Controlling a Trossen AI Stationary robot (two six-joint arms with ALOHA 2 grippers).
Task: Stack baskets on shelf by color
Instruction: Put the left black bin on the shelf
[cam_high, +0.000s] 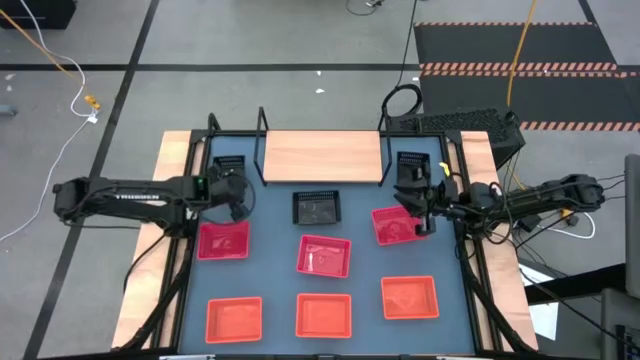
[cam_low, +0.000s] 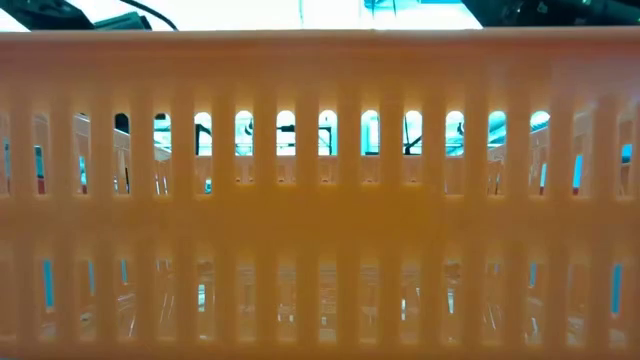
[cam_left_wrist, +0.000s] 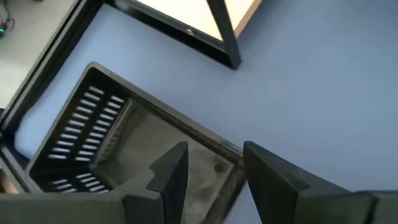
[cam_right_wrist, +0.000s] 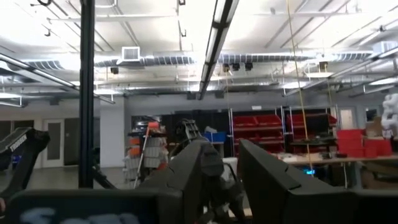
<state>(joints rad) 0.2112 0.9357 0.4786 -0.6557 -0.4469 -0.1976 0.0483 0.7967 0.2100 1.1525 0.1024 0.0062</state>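
Three black baskets sit at the far side: one far left (cam_high: 228, 163), one in the middle (cam_high: 318, 208), one far right (cam_high: 411, 163). Three pinkish-red baskets (cam_high: 324, 255) form the middle row and three orange-red ones (cam_high: 324, 315) the near row. The wooden shelf (cam_high: 320, 157) lies bare at the far edge. My left gripper (cam_high: 237, 200) is open over the far-left black basket (cam_left_wrist: 112, 134); one finger stands inside its near wall (cam_left_wrist: 225, 163) and one outside. My right gripper (cam_high: 418, 208) is open and held level, between the far-right black basket and a pinkish-red one (cam_high: 392, 225).
The wall of an orange basket (cam_low: 320, 200) fills the low view and hides the table behind it. Black wire uprights (cam_high: 262, 140) stand at the shelf's ends. The table's raised frame (cam_high: 190, 200) runs close beside the left gripper. The right wrist view shows the room beyond the gripper's fingers.
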